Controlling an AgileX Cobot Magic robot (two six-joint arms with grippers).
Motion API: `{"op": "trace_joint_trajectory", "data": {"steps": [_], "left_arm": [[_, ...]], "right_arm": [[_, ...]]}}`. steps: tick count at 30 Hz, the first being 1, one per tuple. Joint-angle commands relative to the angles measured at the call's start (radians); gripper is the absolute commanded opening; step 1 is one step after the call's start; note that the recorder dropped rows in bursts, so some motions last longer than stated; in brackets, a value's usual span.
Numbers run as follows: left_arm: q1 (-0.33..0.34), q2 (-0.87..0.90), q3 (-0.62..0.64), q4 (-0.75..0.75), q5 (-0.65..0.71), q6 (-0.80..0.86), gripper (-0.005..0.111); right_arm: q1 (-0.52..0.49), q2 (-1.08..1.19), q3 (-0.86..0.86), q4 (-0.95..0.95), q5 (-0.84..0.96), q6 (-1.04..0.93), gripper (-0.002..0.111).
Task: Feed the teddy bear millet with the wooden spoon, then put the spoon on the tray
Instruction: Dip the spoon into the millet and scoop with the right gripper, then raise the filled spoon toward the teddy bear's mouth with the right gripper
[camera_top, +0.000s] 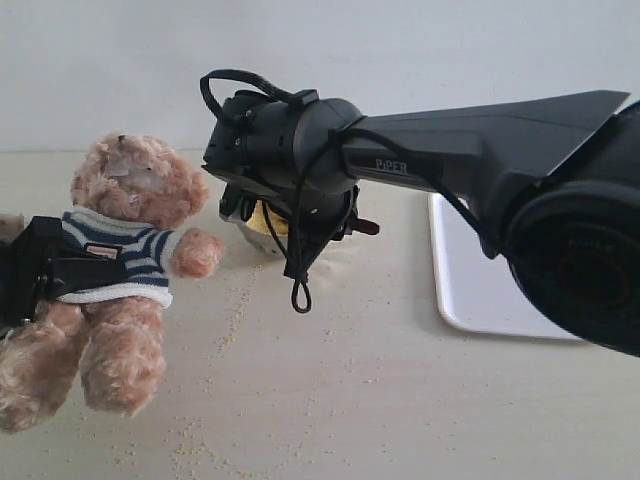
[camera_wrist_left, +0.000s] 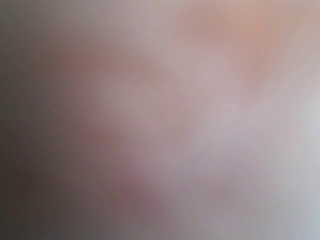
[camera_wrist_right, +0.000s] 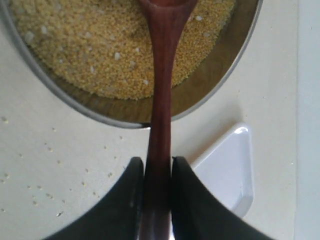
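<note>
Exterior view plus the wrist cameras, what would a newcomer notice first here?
The fluffy teddy bear in its striped shirt, clasped by the left pincer at the exterior view's left. Next, the right pincer clamped on the wooden spoon, whose head reaches over the yellow millet in a steel bowl. The left wrist view is pure blur.

The left wrist view is all blur; nothing in it can be told. The right arm (camera_top: 450, 160) covers most of the steel bowl (camera_top: 243, 238) and part of the tray (camera_top: 490, 290). The scoop of the spoon (camera_wrist_right: 162, 100) and the left hand (camera_top: 60, 268) run past picture edges.
</note>
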Motion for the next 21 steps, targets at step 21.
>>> {"op": "trace_joint_trajectory", "data": {"steps": [21], "left_arm": [[-0.007,0.001,-0.005,0.013,-0.016,0.017,0.005]], "right_arm": [[-0.001,-0.129,-0.002,0.195,0.032,0.016,0.000]]}}
